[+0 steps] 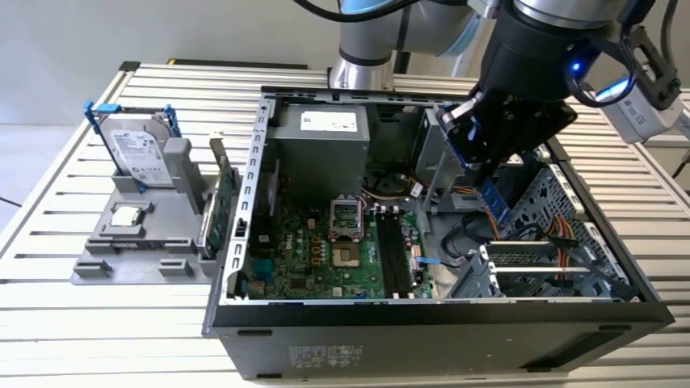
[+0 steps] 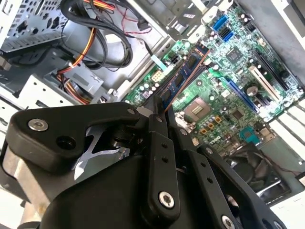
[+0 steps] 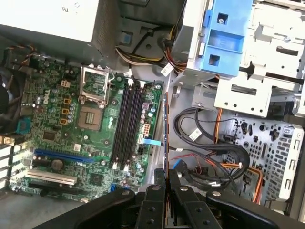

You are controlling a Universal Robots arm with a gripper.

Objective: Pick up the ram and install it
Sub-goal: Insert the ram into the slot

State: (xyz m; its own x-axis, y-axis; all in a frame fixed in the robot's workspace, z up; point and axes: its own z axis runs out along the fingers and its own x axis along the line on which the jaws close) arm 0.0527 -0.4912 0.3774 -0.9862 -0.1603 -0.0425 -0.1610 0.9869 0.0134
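Observation:
The ram is a narrow blue stick hanging on edge from my gripper, which is shut on its upper end. It hangs inside the open computer case, above the cables just to the exterior view's right of the motherboard. The long dark memory slots lie below and to the exterior view's left of it. In the second wrist view the ram sticks out from the black fingers, chips showing. In the first wrist view the ram appears edge-on beside the slots.
On the table at the exterior view's left, a grey holder carries a hard drive with blue clips, a green expansion card and a processor. Drive cages, orange cables and the power supply crowd the case.

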